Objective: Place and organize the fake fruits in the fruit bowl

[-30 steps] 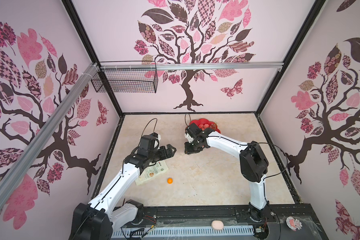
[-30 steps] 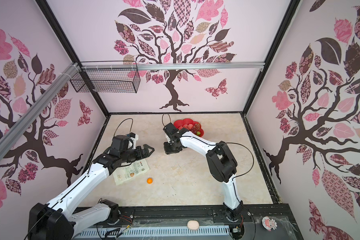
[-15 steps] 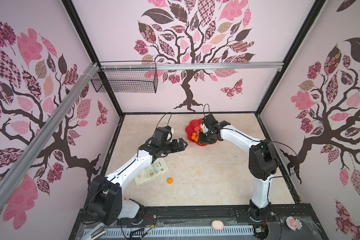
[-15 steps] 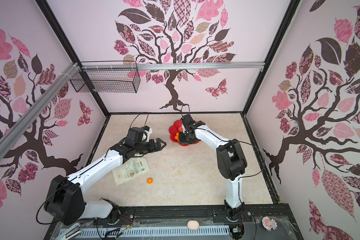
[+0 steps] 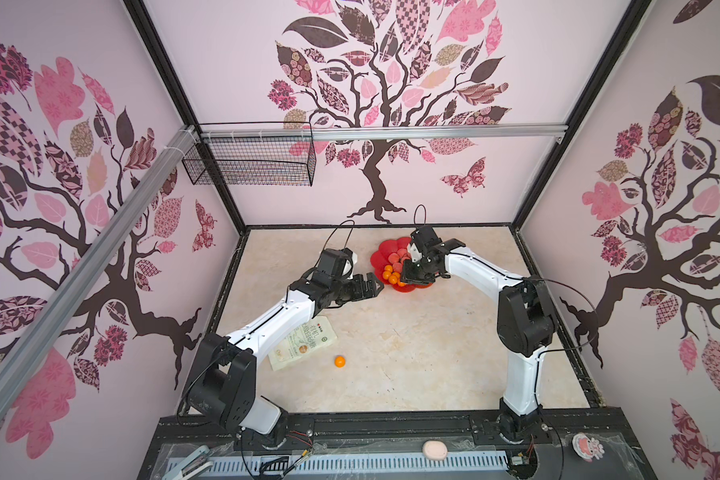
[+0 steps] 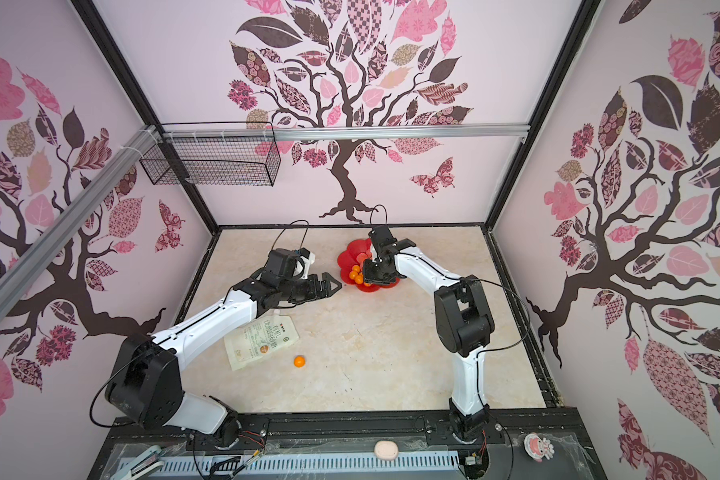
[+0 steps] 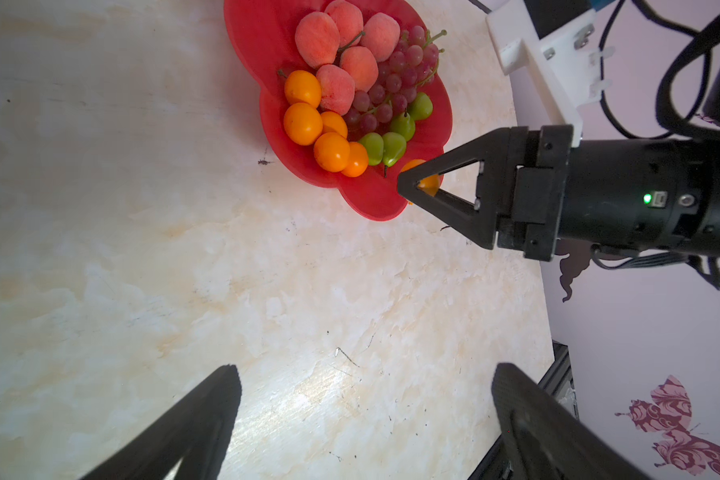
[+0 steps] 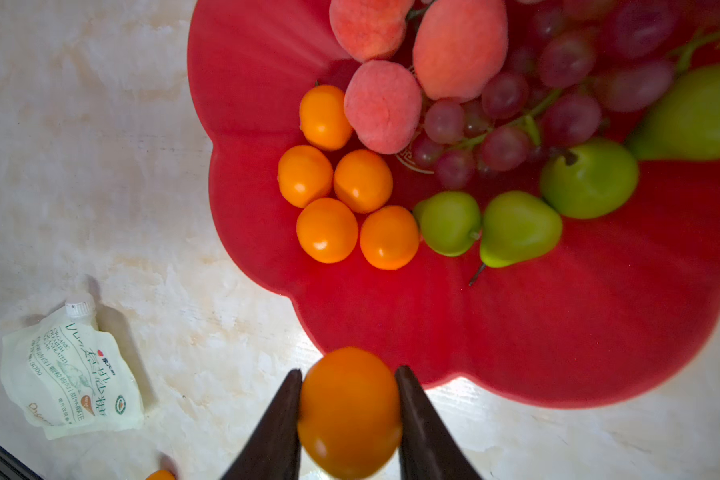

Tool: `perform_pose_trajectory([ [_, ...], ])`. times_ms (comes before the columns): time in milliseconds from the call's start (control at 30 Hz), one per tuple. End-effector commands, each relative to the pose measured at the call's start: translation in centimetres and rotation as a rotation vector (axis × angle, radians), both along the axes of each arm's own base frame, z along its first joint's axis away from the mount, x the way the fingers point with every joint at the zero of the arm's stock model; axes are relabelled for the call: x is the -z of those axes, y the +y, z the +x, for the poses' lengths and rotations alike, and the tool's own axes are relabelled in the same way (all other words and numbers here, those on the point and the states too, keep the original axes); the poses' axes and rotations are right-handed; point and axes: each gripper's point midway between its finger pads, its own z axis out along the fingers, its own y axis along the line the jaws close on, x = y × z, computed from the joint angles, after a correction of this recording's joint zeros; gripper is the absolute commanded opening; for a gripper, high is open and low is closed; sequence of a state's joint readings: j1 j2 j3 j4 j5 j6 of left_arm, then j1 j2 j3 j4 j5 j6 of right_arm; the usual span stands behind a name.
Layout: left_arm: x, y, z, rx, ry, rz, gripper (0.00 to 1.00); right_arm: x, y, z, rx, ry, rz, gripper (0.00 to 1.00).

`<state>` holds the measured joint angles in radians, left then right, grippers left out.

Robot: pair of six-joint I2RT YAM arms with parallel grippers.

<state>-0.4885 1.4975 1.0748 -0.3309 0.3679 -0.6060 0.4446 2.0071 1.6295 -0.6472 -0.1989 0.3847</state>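
The red flower-shaped fruit bowl stands at the back middle of the table. In it lie several oranges, peaches, a purple-red grape bunch and green pears. My right gripper is shut on another orange and hangs over the bowl's front-left rim. My left gripper is open and empty, just left of the bowl. One loose orange lies on the table nearer the front.
A flat white printed pouch lies under my left forearm, beside the loose orange. A black wire basket hangs on the back-left wall. A pink oval object sits on the front rail.
My right gripper has carried its orange rightward from beside the bowl to over the bowl's rim. My left gripper has swung right toward the bowl, still open.
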Motion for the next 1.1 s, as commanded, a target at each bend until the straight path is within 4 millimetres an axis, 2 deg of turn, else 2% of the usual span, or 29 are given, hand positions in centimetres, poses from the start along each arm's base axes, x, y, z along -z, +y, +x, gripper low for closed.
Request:
perform_pose_trajectory([
  [0, -1.5, -0.5, 0.6, 0.006, -0.028, -0.016, 0.99, 1.5, 0.5, 0.6, -0.015, 0.031, -0.008, 0.37],
  [400, -1.1, -0.2, 0.2, -0.001, -0.013, -0.001, 0.99, 3.6, 1.0, 1.8, -0.018, 0.059, -0.027, 0.40],
  [700, -0.9, 0.0, -0.1, -0.003, -0.007, 0.007, 0.99, 4.2, 1.1, 1.8, -0.022, 0.077, -0.028, 0.46],
  [800, -0.9, 0.3, -0.3, -0.008, 0.001, 0.017, 0.99, 3.6, 1.0, 1.9, -0.020, 0.065, -0.026, 0.46],
  [900, -1.2, 0.9, -0.8, -0.014, -0.006, 0.036, 0.98, 1.8, 0.7, 2.1, -0.008, 0.025, -0.031, 0.46],
  [1067, -2.0, 2.9, -1.7, -0.059, -0.034, 0.089, 0.99, -2.0, -0.2, 2.3, 0.022, -0.070, -0.042, 0.48],
])
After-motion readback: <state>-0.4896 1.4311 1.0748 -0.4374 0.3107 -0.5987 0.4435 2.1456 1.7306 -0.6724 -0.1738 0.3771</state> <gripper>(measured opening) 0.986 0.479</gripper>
